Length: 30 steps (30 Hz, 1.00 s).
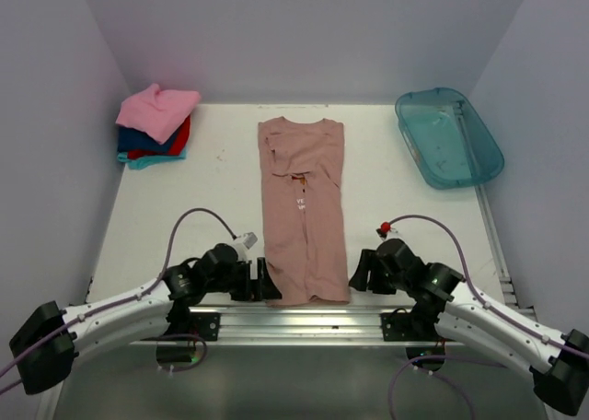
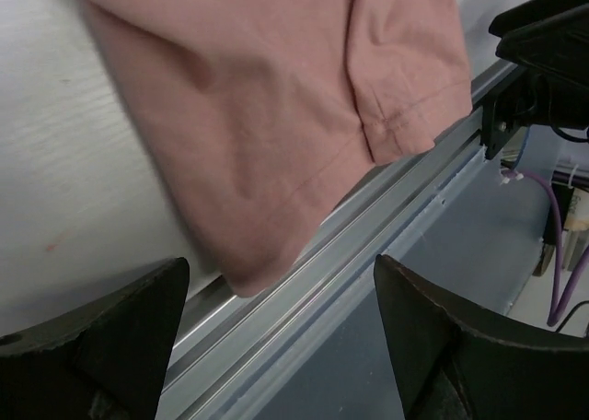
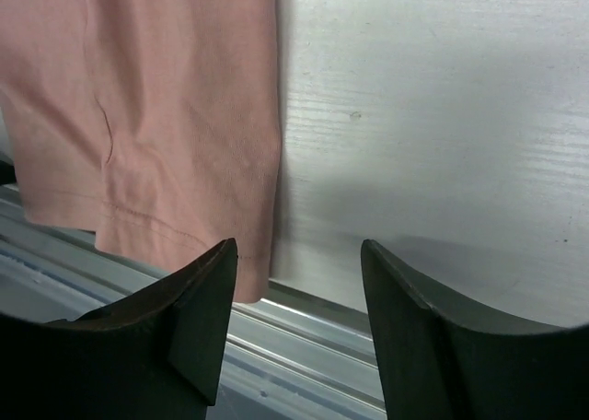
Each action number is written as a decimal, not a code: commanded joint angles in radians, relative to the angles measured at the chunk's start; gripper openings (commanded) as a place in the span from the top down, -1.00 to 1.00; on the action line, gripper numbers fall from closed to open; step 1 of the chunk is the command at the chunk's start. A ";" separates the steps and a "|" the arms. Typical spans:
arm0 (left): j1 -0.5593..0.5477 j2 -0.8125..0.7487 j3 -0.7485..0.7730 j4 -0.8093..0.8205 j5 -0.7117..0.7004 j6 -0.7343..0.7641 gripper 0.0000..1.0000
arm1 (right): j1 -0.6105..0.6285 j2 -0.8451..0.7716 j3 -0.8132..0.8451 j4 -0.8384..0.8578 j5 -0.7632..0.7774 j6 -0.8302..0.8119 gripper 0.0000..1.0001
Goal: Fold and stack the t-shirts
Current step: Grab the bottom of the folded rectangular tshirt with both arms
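Cloth lies in the middle of the white tabletop (image 1: 212, 190): it is the dusty pink-brown tee (image 1: 304, 208), folded into one long strip. Its neck points to the far wall. Its bottom edge is at the near side, and its two bottom corners hang a little way over the metal rail (image 1: 294, 314). A small picture and some white letters show on its chest.

The left pincer (image 1: 262, 280) sits low, just beside the tee's near left corner. Its two black fingers (image 2: 120, 337) are spread wide apart and nothing is between them. The cloth corner lies just past the tips.

The right pincer (image 1: 357, 274) sits low, just beside the tee's near right corner. Its fingers (image 3: 433, 337) are apart too, but not as wide, and they hold nothing. The side edge of the tee runs down right next to one tip. I cannot tell if it touches.

Far away in the back left corner is a pile of folded shirts. The bright pink tee (image 1: 156, 109) is on top. Under it are the red tee (image 1: 182, 139), the blue tee (image 1: 138, 142) and the teal tee (image 1: 147, 161) at the bottom.

In the back right corner sits a see-through teal tub (image 1: 448, 136), well apart from the shirts.
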 commanded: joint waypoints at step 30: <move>-0.191 0.168 -0.037 0.057 -0.265 -0.216 -0.01 | 0.004 0.128 -0.082 0.136 -0.188 0.228 0.31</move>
